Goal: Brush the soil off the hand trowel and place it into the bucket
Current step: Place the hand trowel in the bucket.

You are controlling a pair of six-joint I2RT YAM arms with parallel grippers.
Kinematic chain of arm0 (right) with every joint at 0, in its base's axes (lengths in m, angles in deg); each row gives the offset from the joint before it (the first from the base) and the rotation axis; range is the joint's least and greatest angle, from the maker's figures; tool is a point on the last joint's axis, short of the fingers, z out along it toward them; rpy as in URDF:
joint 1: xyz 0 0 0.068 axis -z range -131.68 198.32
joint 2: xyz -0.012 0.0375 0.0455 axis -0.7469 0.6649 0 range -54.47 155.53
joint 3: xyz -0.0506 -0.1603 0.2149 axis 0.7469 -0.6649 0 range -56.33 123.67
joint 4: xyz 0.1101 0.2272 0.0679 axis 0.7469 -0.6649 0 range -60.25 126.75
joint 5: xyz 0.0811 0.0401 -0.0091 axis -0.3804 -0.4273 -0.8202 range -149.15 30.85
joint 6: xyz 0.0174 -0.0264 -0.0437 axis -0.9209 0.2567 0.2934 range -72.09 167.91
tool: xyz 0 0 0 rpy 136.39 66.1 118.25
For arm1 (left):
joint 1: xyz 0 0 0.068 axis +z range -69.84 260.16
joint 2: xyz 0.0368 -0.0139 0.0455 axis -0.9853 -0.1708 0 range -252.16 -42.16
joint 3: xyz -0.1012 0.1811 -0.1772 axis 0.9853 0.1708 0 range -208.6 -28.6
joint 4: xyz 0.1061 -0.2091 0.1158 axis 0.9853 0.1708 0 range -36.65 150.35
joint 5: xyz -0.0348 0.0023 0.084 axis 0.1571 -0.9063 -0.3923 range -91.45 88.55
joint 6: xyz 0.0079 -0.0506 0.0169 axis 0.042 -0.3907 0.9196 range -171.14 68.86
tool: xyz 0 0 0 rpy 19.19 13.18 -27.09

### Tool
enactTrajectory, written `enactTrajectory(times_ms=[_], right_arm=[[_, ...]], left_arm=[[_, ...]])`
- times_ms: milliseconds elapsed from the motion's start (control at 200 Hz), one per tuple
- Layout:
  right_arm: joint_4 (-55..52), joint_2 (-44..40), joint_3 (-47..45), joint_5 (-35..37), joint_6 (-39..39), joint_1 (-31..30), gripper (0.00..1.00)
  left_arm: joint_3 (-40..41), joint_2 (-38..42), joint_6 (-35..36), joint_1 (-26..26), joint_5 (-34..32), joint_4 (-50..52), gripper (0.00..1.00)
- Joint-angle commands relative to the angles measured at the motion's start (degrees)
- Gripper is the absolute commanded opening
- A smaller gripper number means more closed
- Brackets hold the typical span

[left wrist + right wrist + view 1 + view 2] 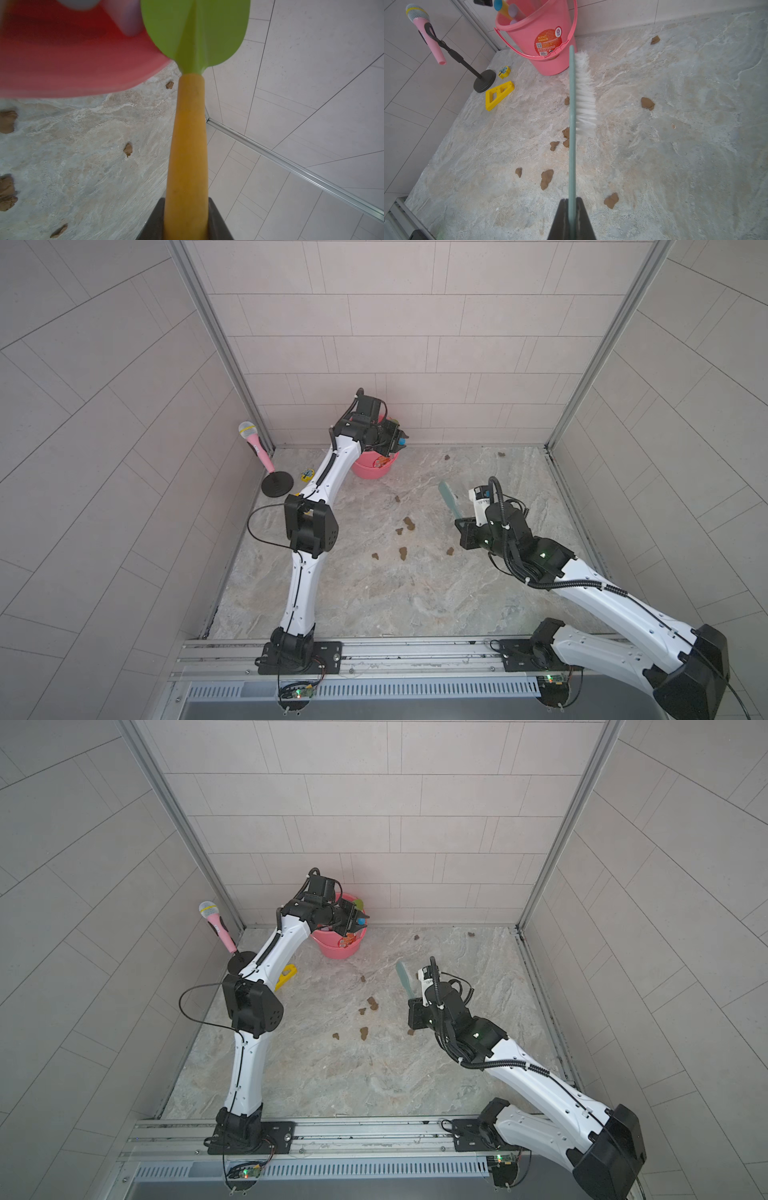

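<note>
At your left hand [186,207]: closed tight on the yellow handle of the hand trowel [189,124], a firm hold so it cannot slip.
Over the bucket [72,68]: the hand trowel is raised near the pink rim, green blade leading, not yet inside.
Blade: the face you can see looks clean, so brushing seems finished.
At your right hand [572,205]: clamped on the thin green stem of the brush [572,145], white bristles lifted off the bench [675,166], well apart from the bucket, likely to leave room.
Loose soil [546,178]: brown lumps scattered on the bench between your arms.
Next: probably lower, then let go.
</note>
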Motion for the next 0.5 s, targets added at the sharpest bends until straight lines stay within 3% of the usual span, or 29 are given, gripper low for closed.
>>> enactTrajectory(times_ms=[0, 145, 260, 495], right_arm=[[-0.89, 0.27, 1.63, -0.39, 0.77, 0.37, 0.0], [-1.03, 0.54, 1.46, -0.32, 0.72, 0.63, 0.0], [-0.94, 0.95, 1.54, -0.5, 0.27, 0.62, 0.0], [-1.14, 1.67, 2.31, -0.64, 0.17, 0.63, 0.0]], left_arm=[[-2.28, -1.48, -5.2, 0.73, 0.2, -5.04, 0.0], [-2.61, -3.78, -8.6, 1.41, 0.23, -7.1, 0.0], [-3.44, -4.11, -7.39, 1.56, -2.21, -7.14, 0.0], [-1.53, -2.75, -9.05, 1.46, -4.18, -5.3, 0.15]])
